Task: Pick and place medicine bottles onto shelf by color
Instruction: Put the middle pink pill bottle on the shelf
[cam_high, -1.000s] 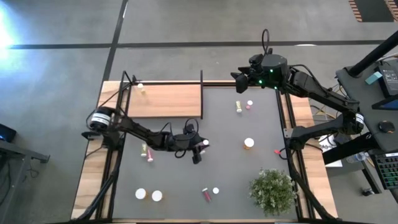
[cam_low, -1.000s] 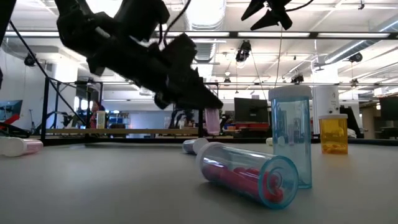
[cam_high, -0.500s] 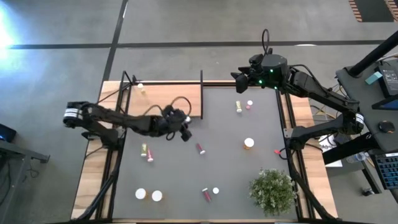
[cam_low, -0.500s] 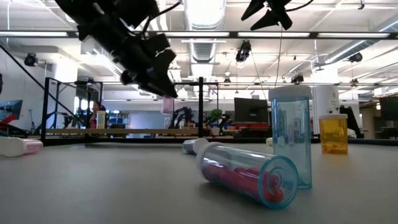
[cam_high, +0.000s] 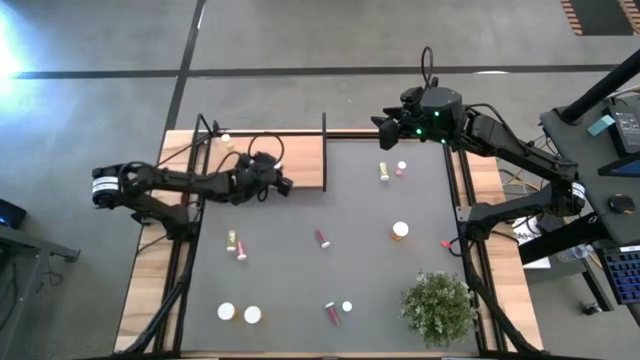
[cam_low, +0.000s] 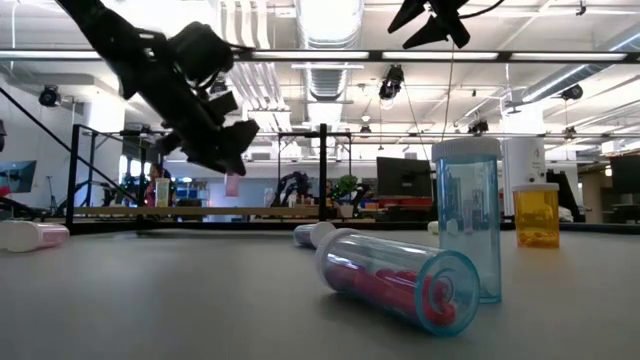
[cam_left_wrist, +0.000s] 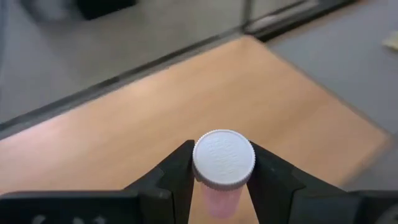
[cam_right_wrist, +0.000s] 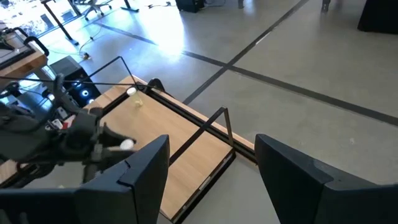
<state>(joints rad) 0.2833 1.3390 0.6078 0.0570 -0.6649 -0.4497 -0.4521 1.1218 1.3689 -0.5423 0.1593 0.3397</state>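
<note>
My left gripper is shut on a pink medicine bottle with a white cap. It holds the bottle above the near right part of the light-wood shelf; in the low view the bottle hangs above the shelf board. One small bottle stands at the shelf's far left corner. Other bottles lie or stand on the dark tabletop: a pink one, an orange one, a yellow-green one. My right gripper waits open, raised over the table's far edge. My left gripper pinches the bottle at its white cap, one finger on each side. The fingers slant downward from the table's left side. The pink body hangs below the fingers, roughly upright and clear of the shelf.
A dark frame post stands along the shelf's right edge. A bushy plant sits at the near right. More bottles rest at the near left, left of centre and near centre. Close to the low camera are two blue-tinted bottles, one lying and one upright.
My left gripper has carried the pink bottle from the middle of the table toward the far left, rising a little and turning, until it hangs over the shelf. Another pink bottle stays lying where the gripper was.
</note>
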